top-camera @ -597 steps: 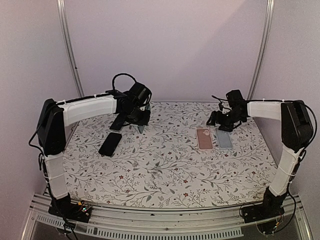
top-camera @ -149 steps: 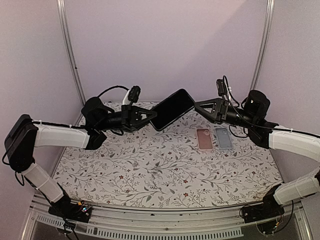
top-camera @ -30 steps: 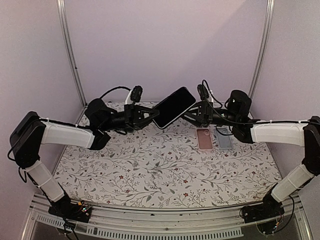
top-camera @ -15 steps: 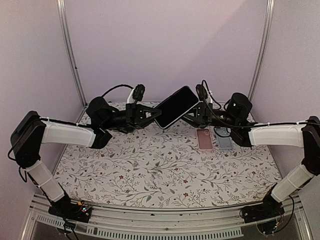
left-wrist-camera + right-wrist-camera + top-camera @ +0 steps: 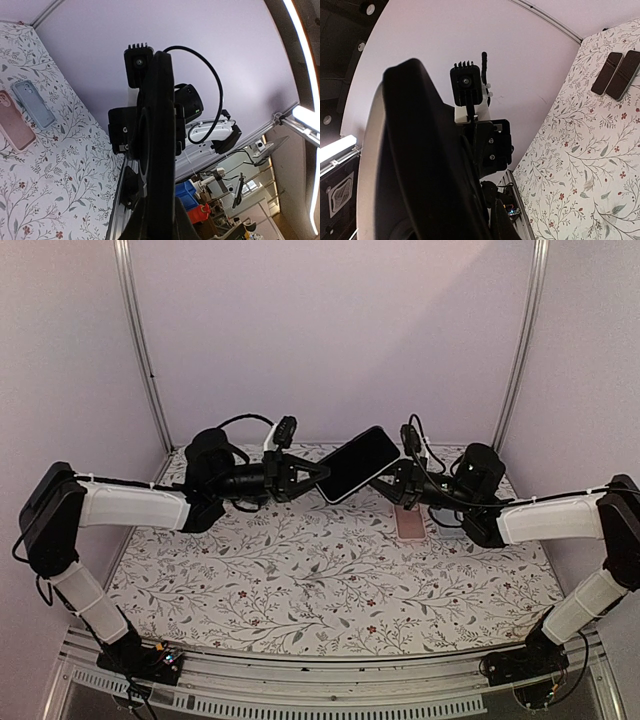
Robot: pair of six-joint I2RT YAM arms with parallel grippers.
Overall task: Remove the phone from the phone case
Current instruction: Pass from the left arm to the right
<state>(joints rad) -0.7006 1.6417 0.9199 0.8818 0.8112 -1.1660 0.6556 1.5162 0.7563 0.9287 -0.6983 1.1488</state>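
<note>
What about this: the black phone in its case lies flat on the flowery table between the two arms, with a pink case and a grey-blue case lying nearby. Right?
The black phone in its case does not lie flat on the flowery table; the top external view shows it held in the air between the two arms. The pink case and grey-blue case do lie nearby.

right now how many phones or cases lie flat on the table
4: a pink rounded case and a blue-grey one side by side, far right of the floral table, and two black phones side by side on the left. The right arm may hide more. A third black phone is held aloft.
</note>
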